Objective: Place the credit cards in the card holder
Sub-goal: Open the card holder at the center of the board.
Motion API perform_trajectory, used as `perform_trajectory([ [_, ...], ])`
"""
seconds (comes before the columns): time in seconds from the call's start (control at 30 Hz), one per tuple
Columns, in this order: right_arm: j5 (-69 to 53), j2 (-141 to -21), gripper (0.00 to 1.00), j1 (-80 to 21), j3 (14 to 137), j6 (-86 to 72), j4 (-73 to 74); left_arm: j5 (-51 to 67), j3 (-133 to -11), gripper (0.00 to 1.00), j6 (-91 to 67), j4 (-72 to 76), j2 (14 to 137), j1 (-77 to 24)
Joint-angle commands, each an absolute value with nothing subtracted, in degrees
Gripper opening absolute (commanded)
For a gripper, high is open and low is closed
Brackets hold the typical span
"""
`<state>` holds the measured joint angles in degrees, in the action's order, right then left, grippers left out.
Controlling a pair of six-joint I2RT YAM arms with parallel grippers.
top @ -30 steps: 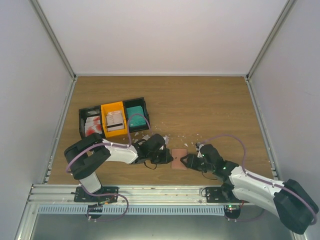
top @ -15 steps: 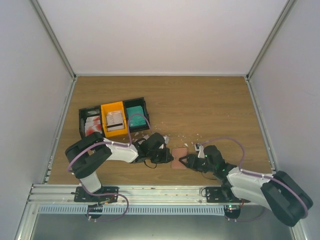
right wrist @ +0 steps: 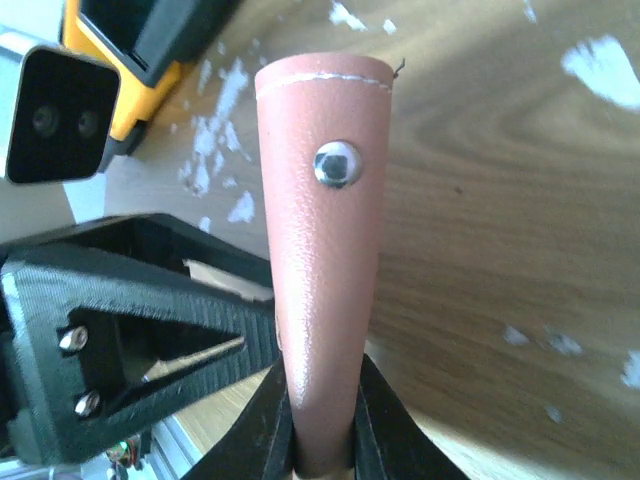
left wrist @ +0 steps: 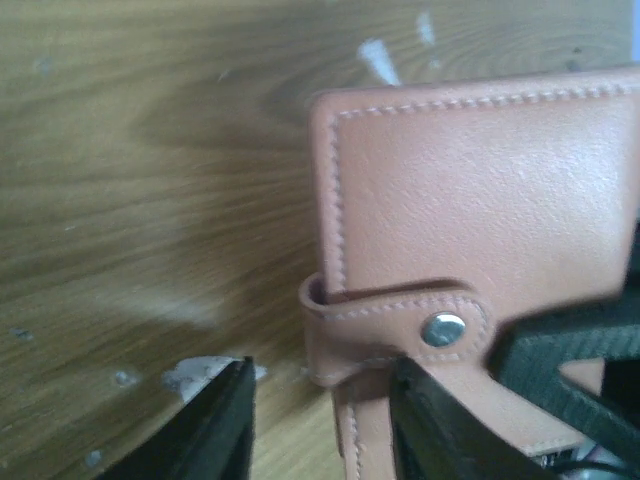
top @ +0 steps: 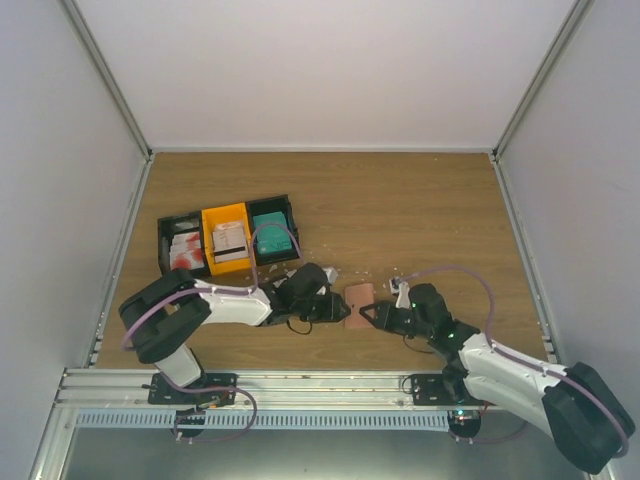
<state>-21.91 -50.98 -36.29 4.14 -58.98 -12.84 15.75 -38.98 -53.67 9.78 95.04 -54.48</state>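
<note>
The salmon card holder [top: 358, 302] is held face up just above the wooden table between both grippers, closed, its snap strap fastened. My right gripper [top: 371, 316] is shut on its right edge; in the right wrist view the holder [right wrist: 325, 260] sticks out from the closed jaws of that gripper [right wrist: 320, 385]. My left gripper [top: 338, 310] is open, and in the left wrist view its jaws [left wrist: 320, 372] straddle the strap loop of the holder [left wrist: 480, 200]. The credit cards lie in the tray: white-and-red ones [top: 182, 252], a pale one [top: 229, 240] and bluish-green ones [top: 271, 228].
The black-and-orange compartment tray [top: 244, 211] stands at the back left. Small white paper scraps [top: 330, 272] are scattered on the wood around the grippers. An aluminium rail [top: 300, 385] runs along the near edge. White walls enclose the table.
The card holder has been lifted face up and shifted slightly away from the rail, held by my right gripper. My left gripper has stayed close at its left side.
</note>
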Motion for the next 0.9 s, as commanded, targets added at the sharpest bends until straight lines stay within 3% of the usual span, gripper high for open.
perform_trajectory([
  [0.0,-18.04,-49.80,0.01,-36.20,10.97,-52.89,-5.45,11.59,-39.74,0.45,-50.22,8.61,88.10,-54.68],
  [0.13,-15.25,-52.80,0.00,-36.30,17.57,-49.25,-0.53,5.77,-42.97,0.57,-47.14,1.67,84.52,-55.40],
  [0.3,-15.48,-55.56,0.01,-36.70,21.71,-47.27,-0.26,1.76,-45.71,0.63,-45.13,-3.08,83.55,-55.55],
  [0.63,-18.74,-58.03,0.00,-37.59,23.04,-46.49,-0.53,-5.62,-50.91,0.63,-42.62,-8.42,88.95,-55.58],
  [0.87,-18.92,-57.89,0.01,-37.70,23.74,-44.85,-0.26,-4.13,-51.99,0.64,-41.52,-8.67,91.91,-55.62],
])
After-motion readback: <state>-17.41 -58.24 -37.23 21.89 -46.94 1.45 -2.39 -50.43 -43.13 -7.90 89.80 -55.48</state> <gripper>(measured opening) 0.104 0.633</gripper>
